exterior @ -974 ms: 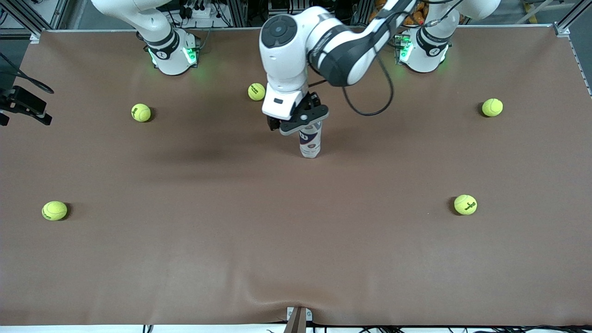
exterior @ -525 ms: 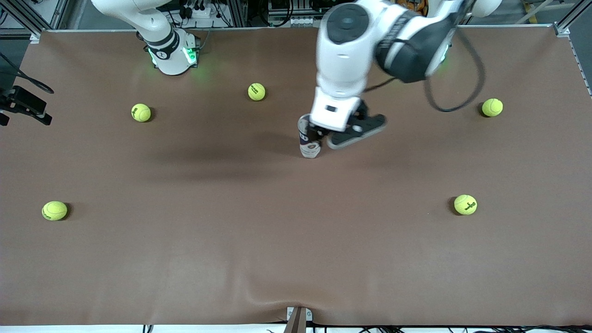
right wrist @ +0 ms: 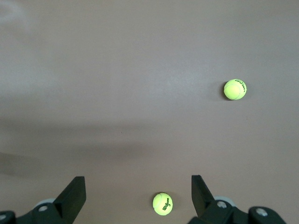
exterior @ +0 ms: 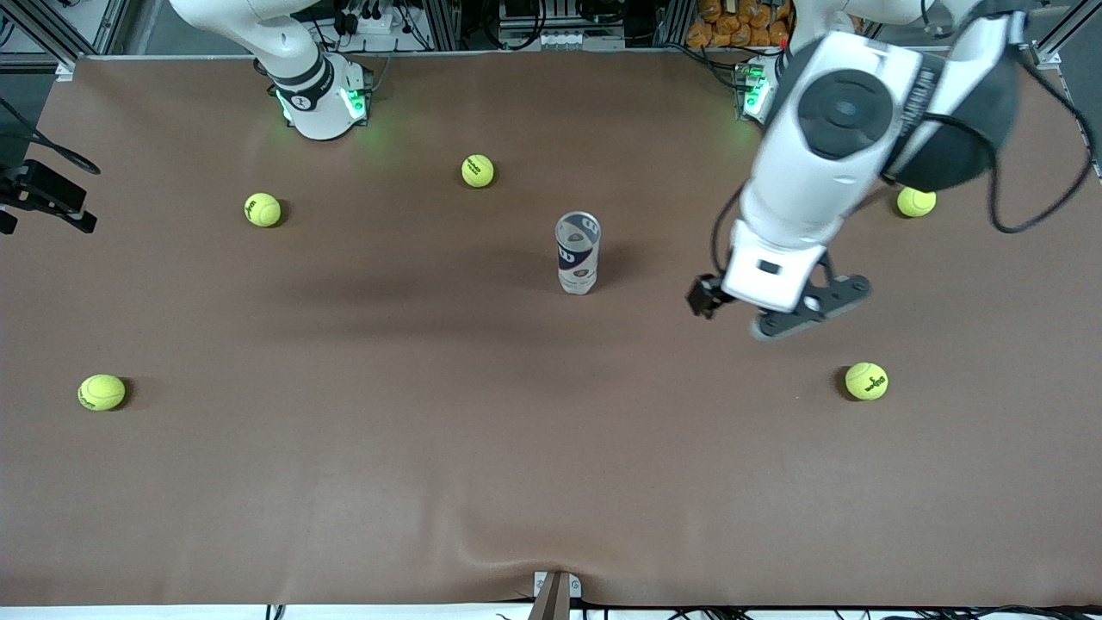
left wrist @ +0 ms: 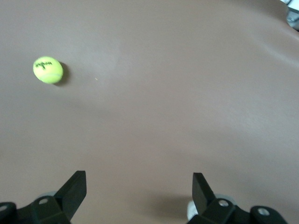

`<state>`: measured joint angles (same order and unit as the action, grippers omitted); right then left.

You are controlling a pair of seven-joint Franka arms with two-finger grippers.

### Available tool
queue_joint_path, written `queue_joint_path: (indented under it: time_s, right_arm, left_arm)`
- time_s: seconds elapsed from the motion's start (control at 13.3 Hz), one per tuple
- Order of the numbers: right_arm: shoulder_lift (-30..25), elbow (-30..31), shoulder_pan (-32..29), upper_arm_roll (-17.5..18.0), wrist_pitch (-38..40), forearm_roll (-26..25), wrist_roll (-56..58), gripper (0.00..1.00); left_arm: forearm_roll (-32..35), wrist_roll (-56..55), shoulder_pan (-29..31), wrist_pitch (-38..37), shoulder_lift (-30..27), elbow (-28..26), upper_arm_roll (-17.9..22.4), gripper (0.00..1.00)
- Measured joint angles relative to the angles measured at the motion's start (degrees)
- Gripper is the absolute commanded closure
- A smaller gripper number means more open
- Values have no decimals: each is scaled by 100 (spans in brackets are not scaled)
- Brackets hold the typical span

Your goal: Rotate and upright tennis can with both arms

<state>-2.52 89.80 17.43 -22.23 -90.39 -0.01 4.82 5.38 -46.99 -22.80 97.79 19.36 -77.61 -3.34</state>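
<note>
From the front we see the tennis can (exterior: 578,252) upright at mid-table, untouched, with the left gripper (exterior: 779,312) over bare mat toward the left arm's end. The left wrist view shows us wide jaws and one tennis ball (left wrist: 47,70). The right gripper (right wrist: 138,198) (at the left edge of the front view) also gapes wide.

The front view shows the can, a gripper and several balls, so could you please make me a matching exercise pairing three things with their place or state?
Things:
1. tennis can
2. left gripper
3. tennis ball at the right arm's end of the table

Places or states:
A. open, holding nothing, up over bare table
B. lies nearer to the front camera than the can
C. stands upright, touched by no gripper

Pairs: 1-C, 2-A, 3-B
</note>
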Motion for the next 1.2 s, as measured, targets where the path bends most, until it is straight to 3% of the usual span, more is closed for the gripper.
queue_joint_path:
  time_s: [0.37, 0.75, 1.2]
  right_arm:
    - [0, 0, 0, -1, 0, 1, 0, 0]
    - [0, 0, 0, 2, 2, 168, 0, 0]
    - [2, -2, 11, 27, -35, 395, 0, 0]
  left_arm:
    - [0, 792, 802, 0, -63, 11, -31, 0]
    - [0, 1610, 1919, -146, -318, 17, -607, 0]
    - [-52, 2601, 2519, -444, -746, -46, -677, 0]
